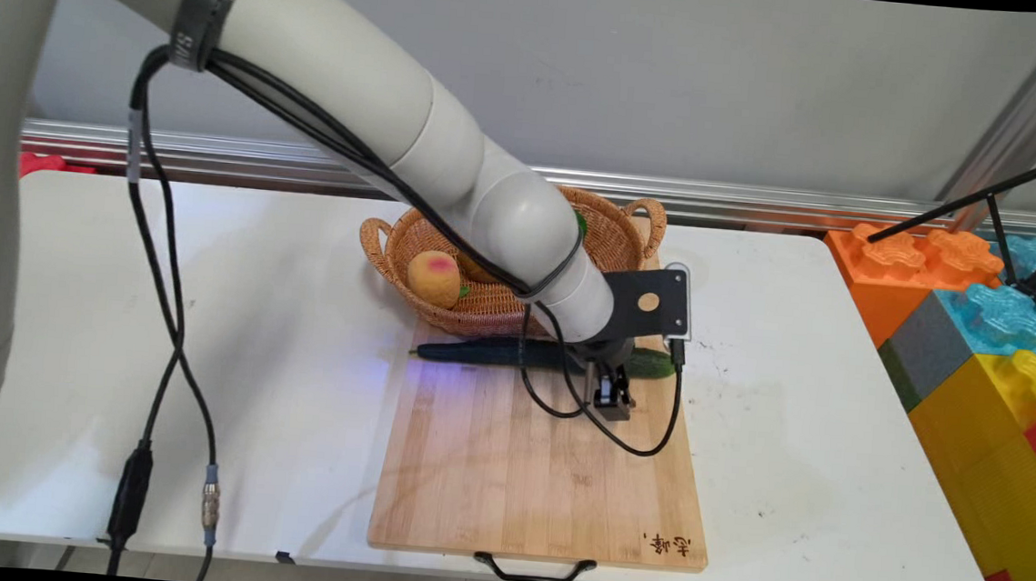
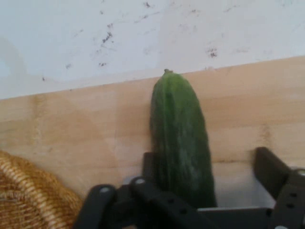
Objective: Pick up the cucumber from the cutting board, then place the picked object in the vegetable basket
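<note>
Cucumber (image 2: 181,138) lying flat along far edge of wooden cutting board (image 1: 542,474), just beside wicker basket (image 1: 489,311). End effector (image 1: 613,397) lowered over its right part, fingers (image 2: 271,167) spread, straddling it. Peach (image 1: 434,277) inside basket. Board at middle of white surface (image 1: 251,327).

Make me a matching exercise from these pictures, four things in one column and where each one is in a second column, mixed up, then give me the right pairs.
Things:
1. cucumber
2. peach
3. wicker basket
4. cutting board

Places:
A. flat on the white table, handle at the near edge
B. inside the basket
C. lying across the board's far end, between the fingers of the gripper
D. at the far end of the board

Pairs: 1-C, 2-B, 3-D, 4-A
</note>
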